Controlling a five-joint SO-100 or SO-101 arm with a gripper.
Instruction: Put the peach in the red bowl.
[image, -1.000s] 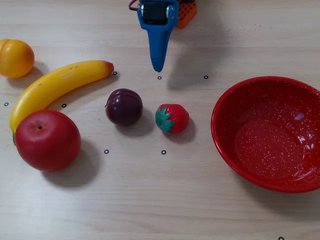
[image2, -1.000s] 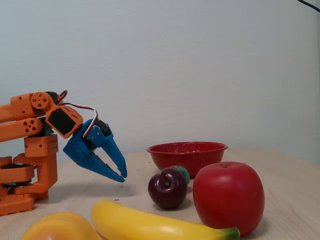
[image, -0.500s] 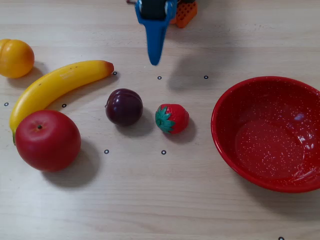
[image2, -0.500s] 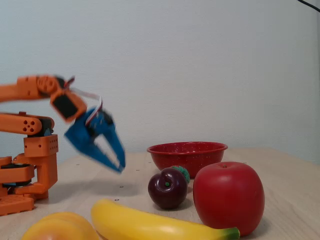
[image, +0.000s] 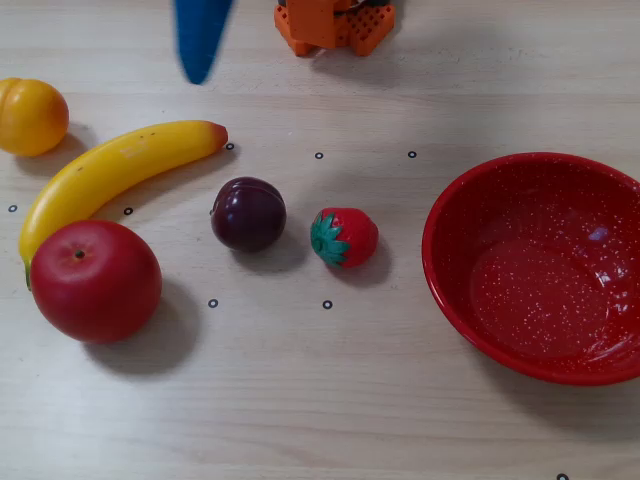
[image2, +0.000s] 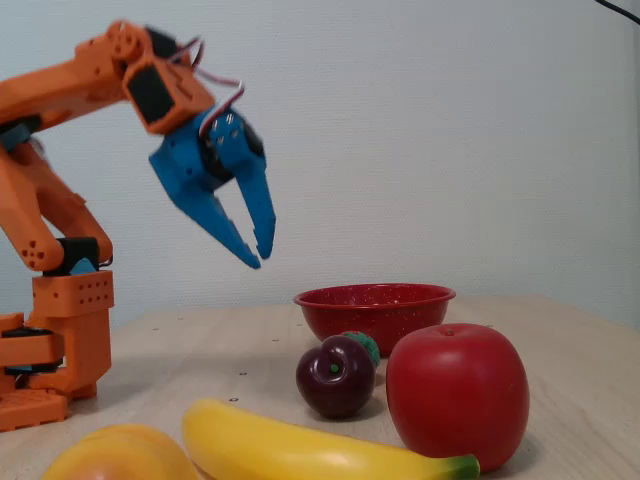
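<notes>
The peach (image: 32, 116) is a yellow-orange ball at the far left of the overhead view, above the banana's end; the fixed view shows only its top at the bottom left (image2: 120, 456). The red bowl (image: 433, 243) with white speckles sits at the right, and stands empty at the back in the fixed view (image2: 375, 294). My blue gripper (image: 197, 76) hangs high in the air near the top edge, to the right of the peach and far from it. In the fixed view the gripper (image2: 262, 259) points down, a little open, with nothing between its fingers.
A banana (image: 110, 175), a red apple (image: 95, 280), a dark plum (image: 248, 213) and a strawberry (image: 343, 237) lie between the peach and the bowl. The orange arm base (image: 335, 22) stands at the top middle.
The arm has lifted the gripper well above the table and swung it to the left in the overhead view, toward the peach's side. No fruit has moved.
</notes>
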